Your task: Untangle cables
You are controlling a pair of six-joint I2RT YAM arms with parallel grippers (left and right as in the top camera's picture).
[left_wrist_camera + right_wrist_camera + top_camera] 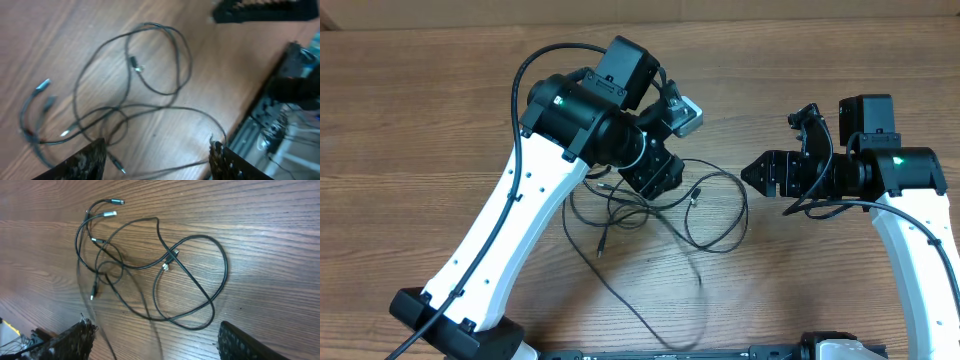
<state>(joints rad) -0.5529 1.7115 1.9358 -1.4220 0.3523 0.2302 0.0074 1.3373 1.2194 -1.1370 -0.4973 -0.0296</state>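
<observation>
**Wooden table, loose tangle of cables, both grippers wide and holding nothing**

Brown wood-grain boards make up the table (420,100), and both arms reach in over it from the near edge. The cables (650,215) lie flat near the middle of the table. They sit partly under the wrist of the left arm (510,220) and well left of the right arm (910,230). They are thin black cords, crossing one another in a loose knot. One wide loop (720,210) spreads out on the side toward the right arm, and one long strand (620,290) trails off toward the near edge.

From the right wrist view the loop is plain, with one small plug (170,261) lying across it. Farther off, two silver-tipped plugs (113,207) fan out side by side from the knot.

The left gripper (159,145) hangs well above the tangle with its jaws spread wide and nothing pinched between them. A strand curves close by the fingertip at the right of that view, but the blurred picture does not show whether they touch. The right gripper (156,325) is likewise spread wide and empty. In the overhead view it is off to the loop's side and points toward it. A small green light glows on each arm's housing. Any lettering on the arms is too small to read.
</observation>
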